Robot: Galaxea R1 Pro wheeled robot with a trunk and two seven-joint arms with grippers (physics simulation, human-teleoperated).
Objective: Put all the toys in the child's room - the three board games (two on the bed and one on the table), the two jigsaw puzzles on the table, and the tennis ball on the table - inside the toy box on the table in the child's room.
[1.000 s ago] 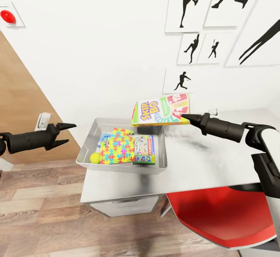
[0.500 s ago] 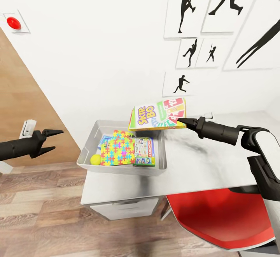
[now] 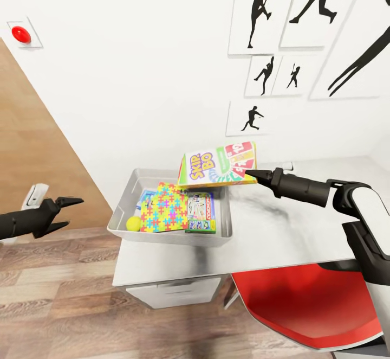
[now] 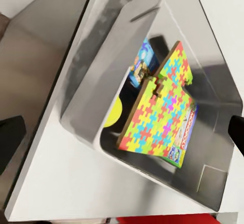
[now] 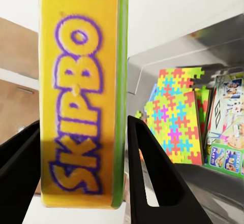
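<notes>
The light grey toy box (image 3: 121, 208) stands on the table's left end. Inside lie two jigsaw puzzles (image 3: 165, 207), the tennis ball (image 3: 133, 223), a green board game (image 3: 201, 212) and a blue one (image 3: 143, 197) partly under the puzzles. My right gripper (image 3: 249, 174) is shut on the Skip-Bo board game (image 3: 216, 164), which hangs tilted above the bin's far right corner. In the right wrist view its yellow edge (image 5: 81, 97) sits between the fingers (image 5: 152, 178). My left gripper (image 3: 68, 210) is open, left of the bin and off the table, facing the puzzles (image 4: 157, 115).
The light grey table (image 3: 287, 229) stretches right of the bin, with a red chair (image 3: 309, 299) tucked under its near edge. A pale drawer front (image 3: 173, 288) sits below. Black silhouette pictures (image 3: 260, 12) hang on the white wall; a wooden panel (image 3: 32, 147) stands at left.
My right gripper has carried the Skip-Bo box a little left and down, closer over the bin. The left arm has drawn back to the left and lower.
</notes>
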